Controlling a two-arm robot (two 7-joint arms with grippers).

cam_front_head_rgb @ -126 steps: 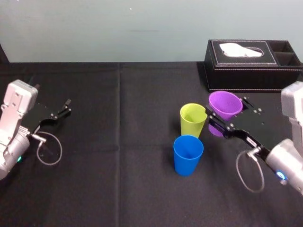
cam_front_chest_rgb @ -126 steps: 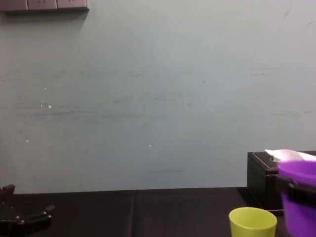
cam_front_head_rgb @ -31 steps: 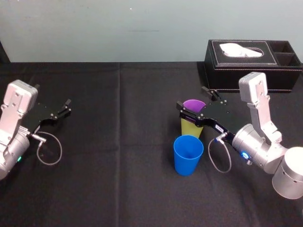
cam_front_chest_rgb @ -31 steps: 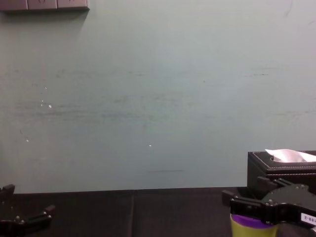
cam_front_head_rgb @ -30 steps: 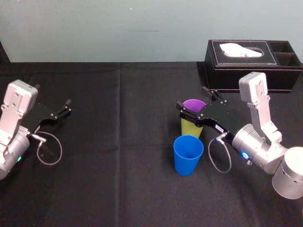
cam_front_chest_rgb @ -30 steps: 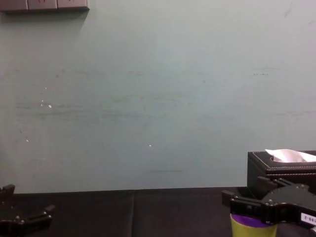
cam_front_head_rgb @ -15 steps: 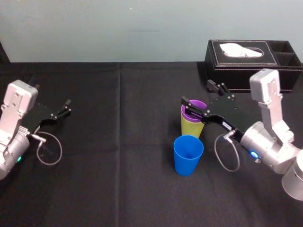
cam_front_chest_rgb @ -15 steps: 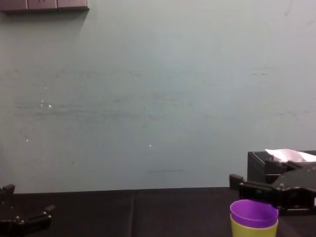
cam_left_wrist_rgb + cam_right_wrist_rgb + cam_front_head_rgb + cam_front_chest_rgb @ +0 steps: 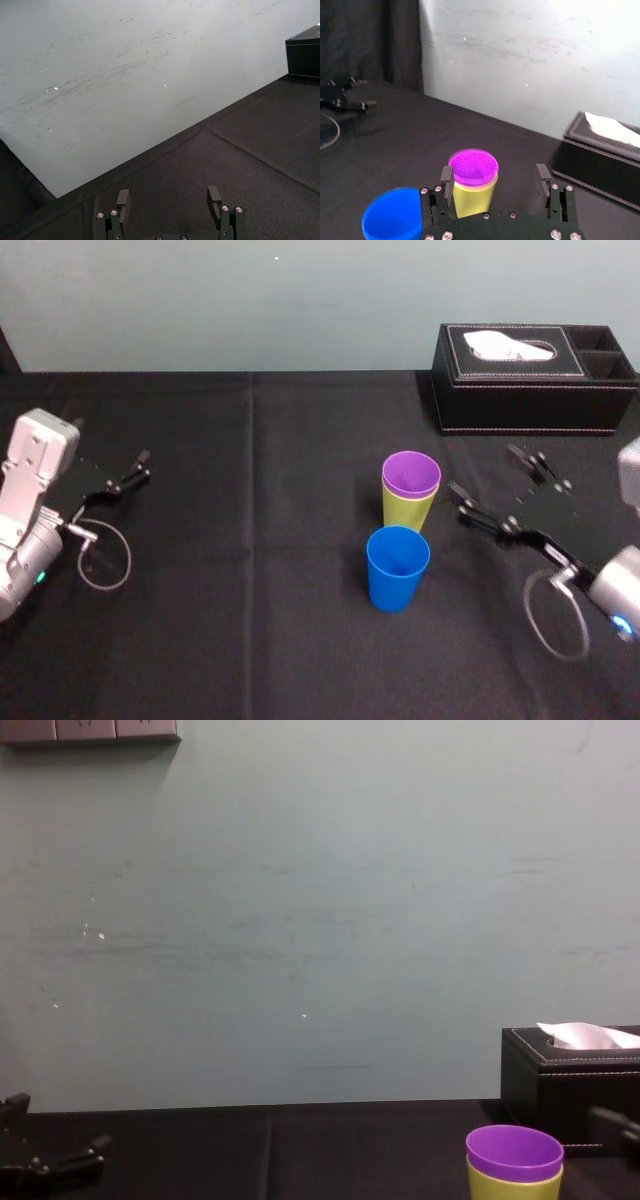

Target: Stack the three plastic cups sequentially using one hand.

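The purple cup (image 9: 411,473) sits nested inside the yellow-green cup (image 9: 408,511) near the middle of the black table. The blue cup (image 9: 397,568) stands upright just in front of them, apart. My right gripper (image 9: 484,470) is to the right of the nested pair, open and empty, well off the cups. In the right wrist view the purple cup (image 9: 473,167), the yellow-green cup (image 9: 471,198) and the blue cup (image 9: 391,220) lie ahead of the open right gripper (image 9: 495,174). My left gripper (image 9: 141,465) is parked open at the far left.
A black tissue box (image 9: 535,375) with white tissue stands at the back right, behind the right arm. A cable loop (image 9: 104,555) hangs by the left arm. The black tablecloth (image 9: 250,640) is bare to the left of and in front of the cups.
The right gripper set the purple cup into the yellow-green one. Over the last second it has drawn back to the right, open. Left arm unchanged.
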